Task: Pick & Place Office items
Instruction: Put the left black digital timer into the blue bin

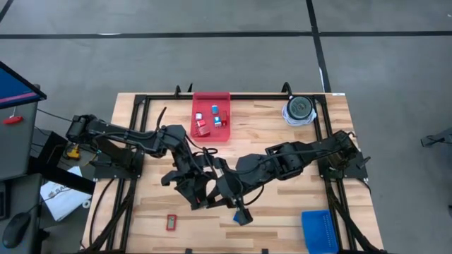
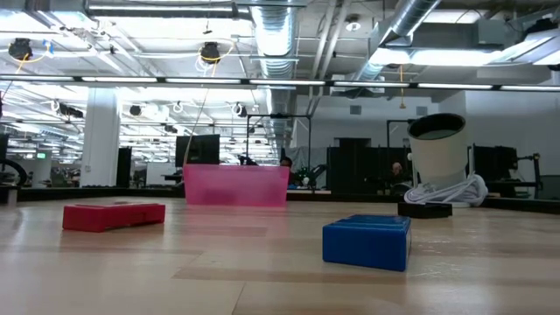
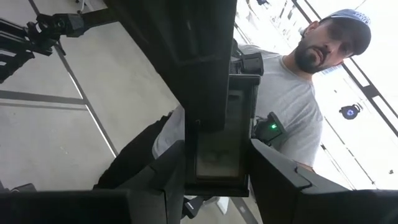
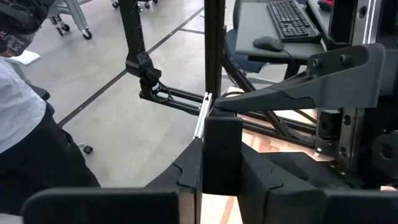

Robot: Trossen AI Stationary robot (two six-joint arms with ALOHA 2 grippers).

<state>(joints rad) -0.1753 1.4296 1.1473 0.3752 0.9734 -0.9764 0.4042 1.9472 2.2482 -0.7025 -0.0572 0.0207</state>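
Note:
Both grippers are raised over the middle of the table and do not show in the low view. My left gripper point(image 1: 201, 194) point(image 3: 217, 155) is shut on a flat black rectangle point(image 3: 217, 146). My right gripper point(image 1: 219, 185) point(image 4: 222, 149) is shut on a black piece point(image 4: 222, 140). Whether both hold the same piece, I cannot tell. A red block point(image 1: 171, 222) point(image 2: 114, 215) and a blue block point(image 1: 236, 218) point(image 2: 367, 241) lie flat on the table. Several red and blue pieces lie in the red tray point(image 1: 211, 101). My left gripper pinches the flat black rectangle between its two fingers point(image 3: 168, 177). The piece's far part point(image 3: 239, 93) reaches past the fingertips, and it is lifted clear of the table. My right gripper pinches a black piece between its two fingers point(image 4: 189, 168), pointing toward the table's left. The piece's end point(image 4: 222, 127) stands out beyond the fingertips, clear of the table.
The red tray sits at the far edge and a blue tray point(image 1: 319, 230) at the near right corner. A round grey-and-white object point(image 1: 299, 109) point(image 2: 440, 162) stands at the far right. A person point(image 3: 292, 93) stands close to the table. Bare wood lies along the near edge.

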